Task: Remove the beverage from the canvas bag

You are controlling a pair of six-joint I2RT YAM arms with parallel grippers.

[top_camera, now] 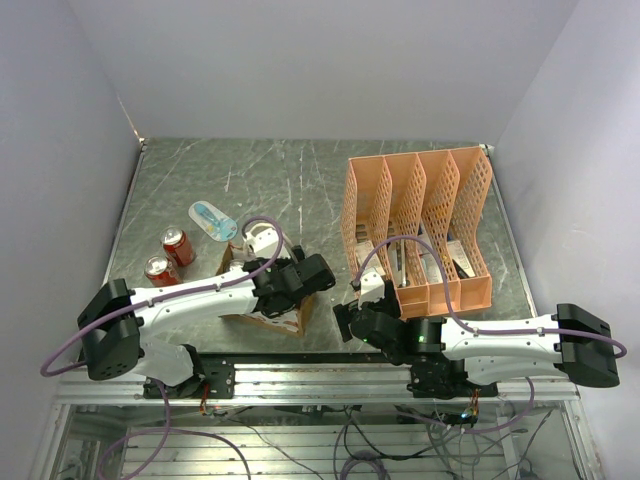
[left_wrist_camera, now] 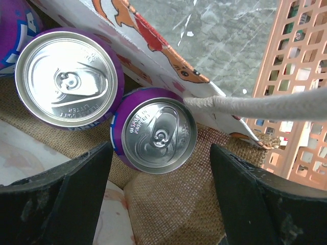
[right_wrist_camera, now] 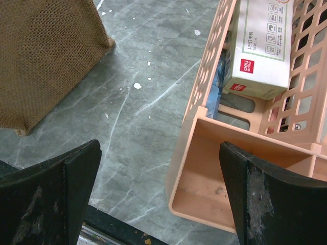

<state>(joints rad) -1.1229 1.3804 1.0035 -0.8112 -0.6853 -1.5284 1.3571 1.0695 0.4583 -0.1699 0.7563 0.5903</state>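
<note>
1. The canvas bag (top_camera: 288,322) stands at the table's (top_camera: 300,180) near edge, left of the file rack (top_camera: 420,225).
2. Inside it, a first can (left_wrist_camera: 156,131) stands beside a second can (left_wrist_camera: 66,76), possibly touching.
3. Two loose cans (top_camera: 178,246) stand left of the bag.

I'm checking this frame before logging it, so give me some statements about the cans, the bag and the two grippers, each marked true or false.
The left gripper is open over a purple can in the canvas bag. True.
The cans in the bag lie on their sides. False: those in view stand upright, tops up.
Two red cans stand on the table outside the bag. True.
The right gripper has its fingers shut on a white box. False: they are open and empty; the box sits in the orange rack.
</note>
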